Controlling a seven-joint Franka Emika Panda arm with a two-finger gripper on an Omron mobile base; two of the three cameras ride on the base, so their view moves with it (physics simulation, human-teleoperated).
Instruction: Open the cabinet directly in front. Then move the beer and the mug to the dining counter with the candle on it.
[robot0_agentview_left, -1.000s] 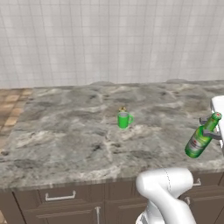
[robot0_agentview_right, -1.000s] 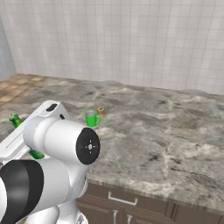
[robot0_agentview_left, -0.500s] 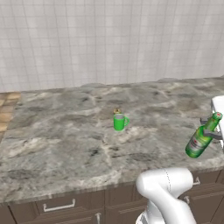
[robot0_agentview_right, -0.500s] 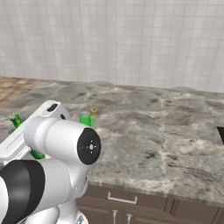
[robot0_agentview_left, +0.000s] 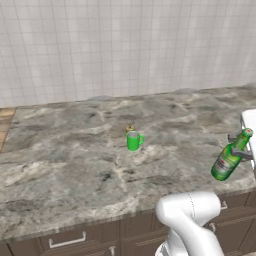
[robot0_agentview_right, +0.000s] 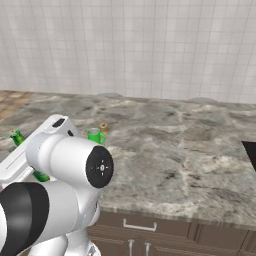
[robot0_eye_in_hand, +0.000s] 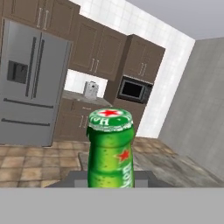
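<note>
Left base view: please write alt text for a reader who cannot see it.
A gripper holds a tilted green beer bottle above the right end of a marbled stone counter. A green mug stands mid-counter, a small candle just behind it.

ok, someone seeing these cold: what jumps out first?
The beer: green bottle held tilted in the gripper at the right edge of the left base view, over the counter's front edge; in the hand view its red-star cap looms close. Next, the green mug mid-counter with the small candle right behind it.
</note>
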